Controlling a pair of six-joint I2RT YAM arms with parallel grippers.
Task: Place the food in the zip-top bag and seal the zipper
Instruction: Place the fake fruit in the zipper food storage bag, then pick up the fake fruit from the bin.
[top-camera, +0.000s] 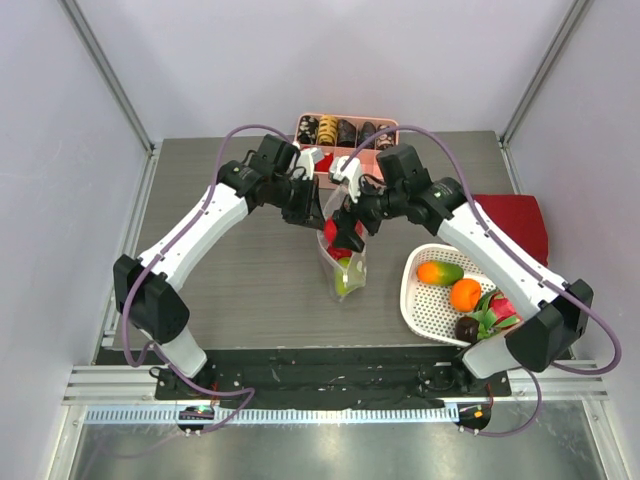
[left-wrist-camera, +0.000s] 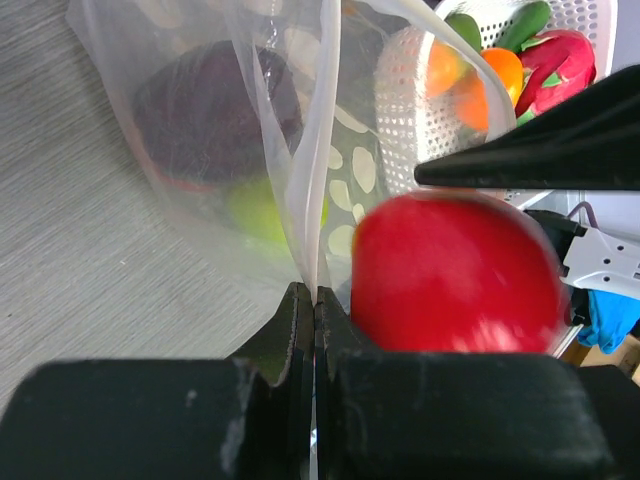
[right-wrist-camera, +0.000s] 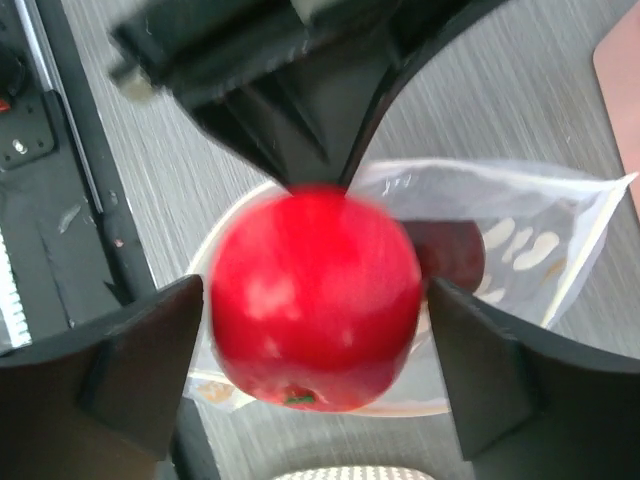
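Loading step: left gripper (left-wrist-camera: 315, 300) clamps zip-top bag (left-wrist-camera: 250, 120) rim; right gripper (right-wrist-camera: 315, 290) grips red apple (left-wrist-camera: 455, 270) over the mouth; next needs a clean drop.

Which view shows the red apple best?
Right wrist: the whole apple sits between the right pincer's fingers, over the bag mouth. Left wrist shows it blurred, its bottom cut off by the left pincer. Top external shows only a small red patch.

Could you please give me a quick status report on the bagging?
Left end effector shut on zip-top bag rim, mouth held open. Right end effector shut on red apple, above the mouth. Pear inside; nothing blocking.
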